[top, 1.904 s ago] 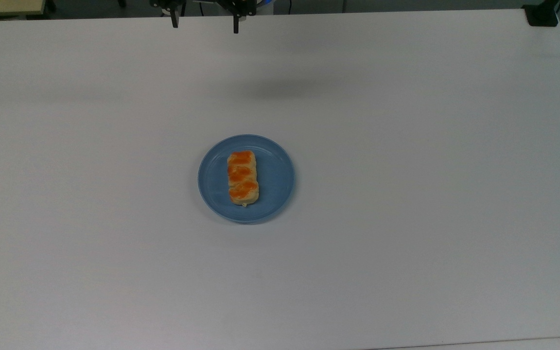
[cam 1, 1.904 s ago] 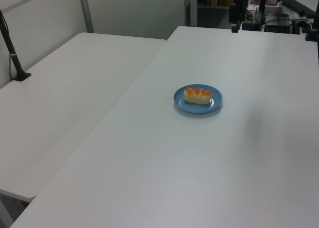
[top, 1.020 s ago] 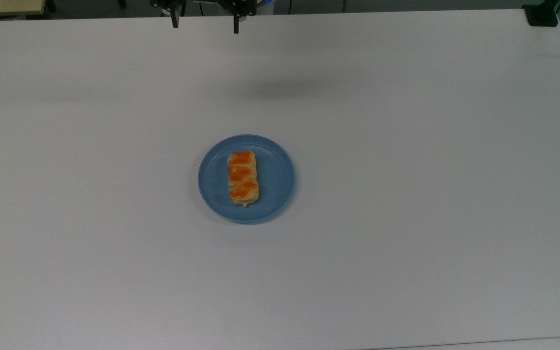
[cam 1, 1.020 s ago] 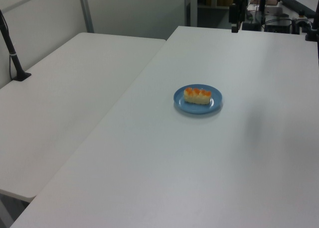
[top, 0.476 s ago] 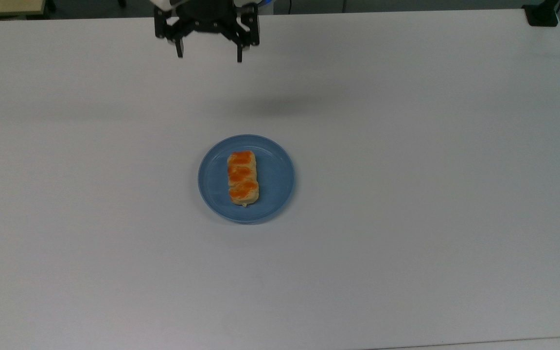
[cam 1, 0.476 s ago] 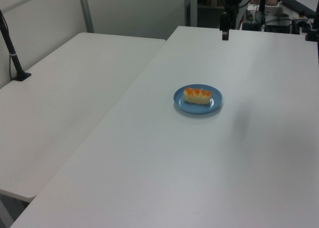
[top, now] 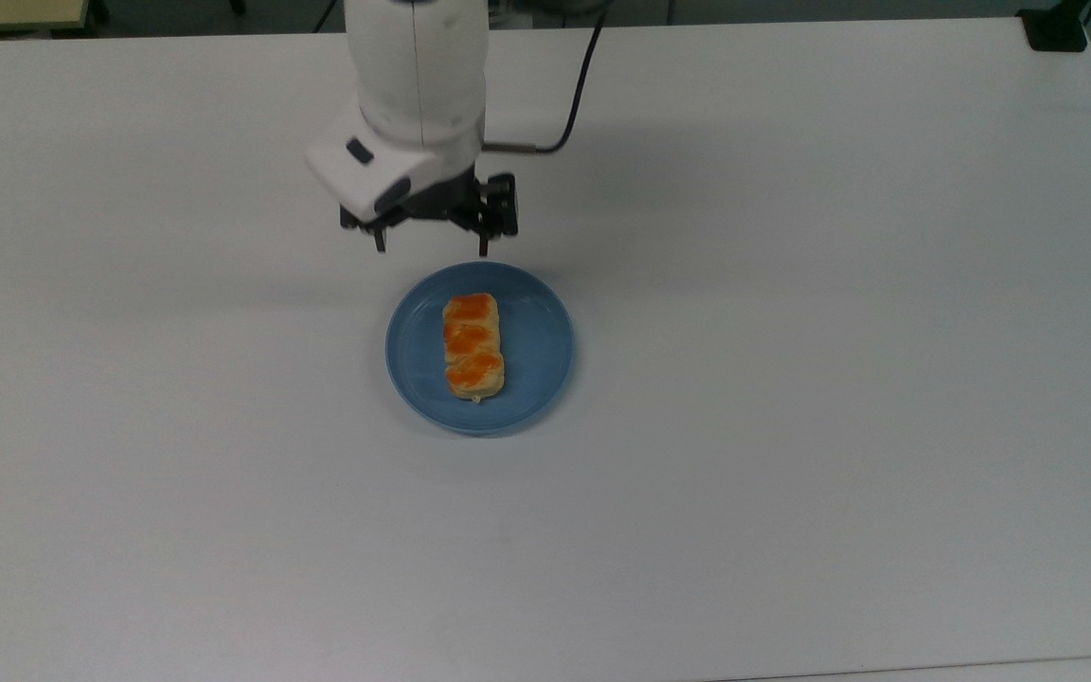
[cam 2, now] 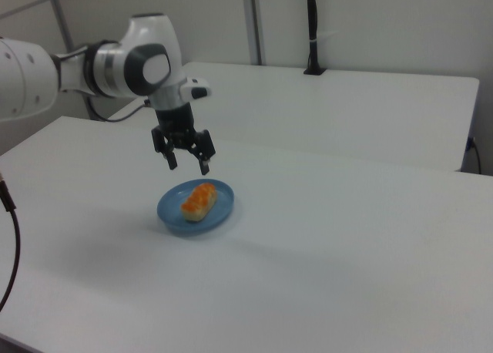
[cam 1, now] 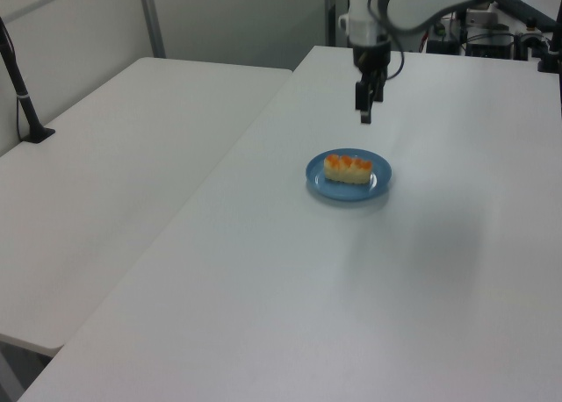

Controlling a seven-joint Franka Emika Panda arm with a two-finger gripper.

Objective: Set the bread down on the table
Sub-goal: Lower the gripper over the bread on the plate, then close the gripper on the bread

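Now 1 bread (top: 473, 347) on 1 plate (top: 545, 355), 1 end effector (top: 431, 250) spread wide above.

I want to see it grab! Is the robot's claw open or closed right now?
Gripper: open, holding nothing, hovering near the round blue plate with the orange-glazed tan bread.

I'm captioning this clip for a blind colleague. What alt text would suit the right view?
A white robot arm's open black two-finger gripper hangs above a round blue plate holding a small oblong tan bun with orange-glazed top, not touching it. The plate sits on a large plain white table, with a second white table behind.
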